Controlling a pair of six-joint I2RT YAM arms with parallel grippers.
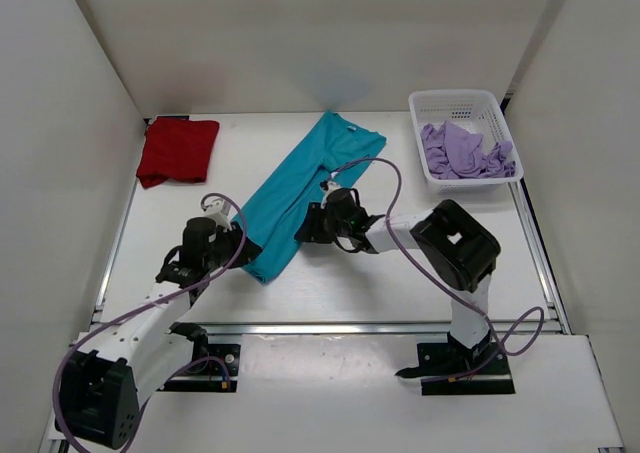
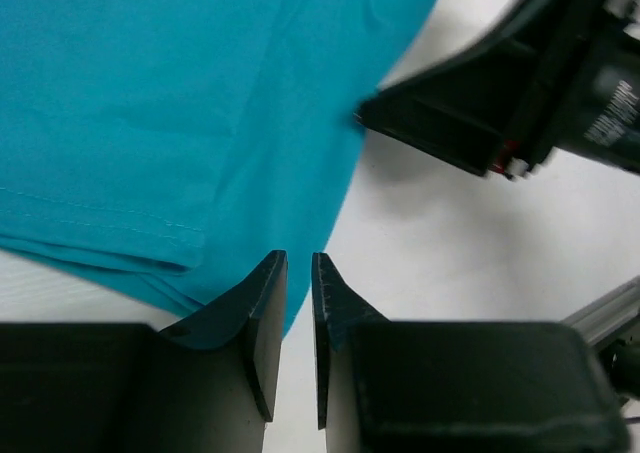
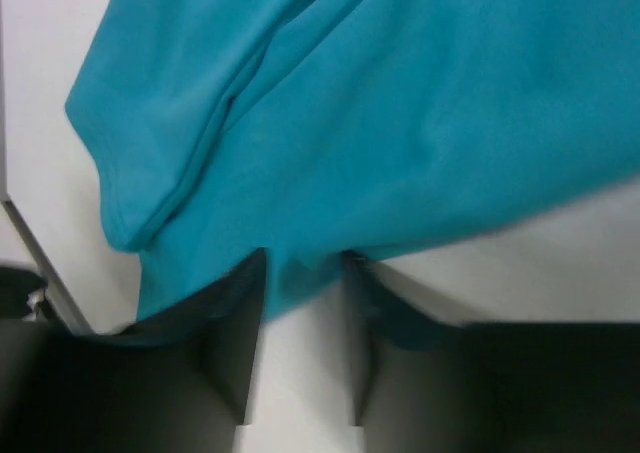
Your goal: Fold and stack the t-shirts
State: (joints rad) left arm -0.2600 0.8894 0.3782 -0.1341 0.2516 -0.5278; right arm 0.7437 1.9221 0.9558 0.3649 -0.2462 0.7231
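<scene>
**Teal shirt laid out long, both pincers at its edges**

We open on a white surface (image 1: 400, 273) boxed in by plain white walls (image 1: 300, 33). Right across the middle lies the teal-blue t-shirt (image 1: 300, 188), folded into a long strip that runs on a slant from the far centre down toward the near left. Over in the far right corner sits a white mesh basket (image 1: 450, 99), and crumpled inside it is the lavender t-shirt (image 1: 465, 151). In the far left corner the red t-shirt (image 1: 178, 150) lies folded flat, well apart from the others.

Now the business end. The right pincer (image 3: 305, 258) is low at the teal shirt's right-hand edge, about midway along the strip. Its jaws stand part open, the cloth's edge lies between the tips, and white surface shows through the gap. The left pincer (image 2: 298, 263) is at the strip's near end, jaws drawn to a narrow slit at the hem. Whether any cloth is nipped there, I cannot tell.
</scene>
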